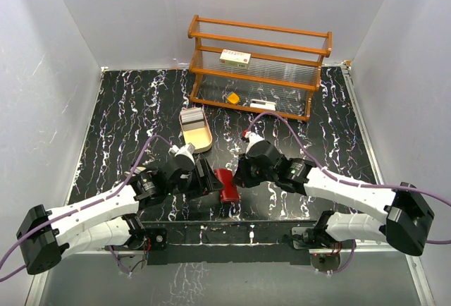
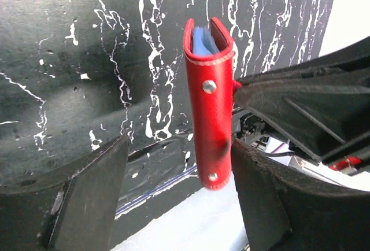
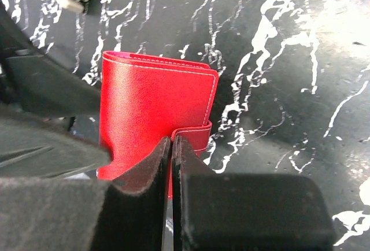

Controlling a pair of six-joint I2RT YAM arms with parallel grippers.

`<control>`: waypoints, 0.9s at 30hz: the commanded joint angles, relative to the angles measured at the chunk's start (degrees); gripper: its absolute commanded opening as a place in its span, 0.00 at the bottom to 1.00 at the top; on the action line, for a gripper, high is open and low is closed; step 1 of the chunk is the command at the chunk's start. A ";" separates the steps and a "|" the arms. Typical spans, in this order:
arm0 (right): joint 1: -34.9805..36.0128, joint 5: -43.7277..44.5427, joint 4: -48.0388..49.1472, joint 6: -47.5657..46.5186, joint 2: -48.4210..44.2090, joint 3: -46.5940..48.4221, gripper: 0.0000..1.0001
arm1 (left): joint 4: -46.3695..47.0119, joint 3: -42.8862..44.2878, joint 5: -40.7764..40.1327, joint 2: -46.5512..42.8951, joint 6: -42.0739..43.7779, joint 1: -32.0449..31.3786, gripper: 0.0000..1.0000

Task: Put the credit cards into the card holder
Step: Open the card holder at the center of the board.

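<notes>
The dark red card holder point(image 1: 226, 185) is held up in the air by my right gripper, above the front middle of the table, folded, with bluish pockets showing at its top in the left wrist view point(image 2: 209, 89). My right gripper point(image 3: 171, 141) is shut on its red closing strap point(image 3: 196, 135). My left gripper point(image 2: 179, 205) is open, its fingers on either side of the holder, and the holder lies close against the right finger point(image 2: 260, 193). Grey credit cards point(image 1: 192, 116) lie stacked at the far end of a tan oval tray point(image 1: 204, 141), behind my left gripper point(image 1: 211, 179).
A wooden rack point(image 1: 261, 45) stands at the back of the table. It holds a white box with red marks point(image 1: 235, 57), an orange wedge point(image 1: 232, 97) and a small white and black flat piece point(image 1: 262, 103). Both arms crowd the front middle of the table.
</notes>
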 commanded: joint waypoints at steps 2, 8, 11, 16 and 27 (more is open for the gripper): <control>1.24 -3.51 7.74 2.76 -4.11 -0.76 0.00 | 8.03 -1.98 2.91 0.79 -2.36 0.22 0.65; 1.78 -4.54 9.09 3.76 -5.61 -2.24 0.00 | 8.85 -1.65 3.45 2.22 -2.50 0.24 0.51; 1.83 -4.22 9.13 4.15 -5.83 -2.97 0.00 | 9.52 -1.91 3.86 2.18 -2.15 0.25 0.31; 1.77 -0.29 6.02 4.55 -6.03 -3.21 0.00 | 7.95 -2.08 3.91 2.11 -2.05 0.28 0.00; 1.80 8.92 -0.10 4.69 -8.85 -5.25 0.00 | 6.15 -2.35 3.85 1.87 -0.94 0.28 0.00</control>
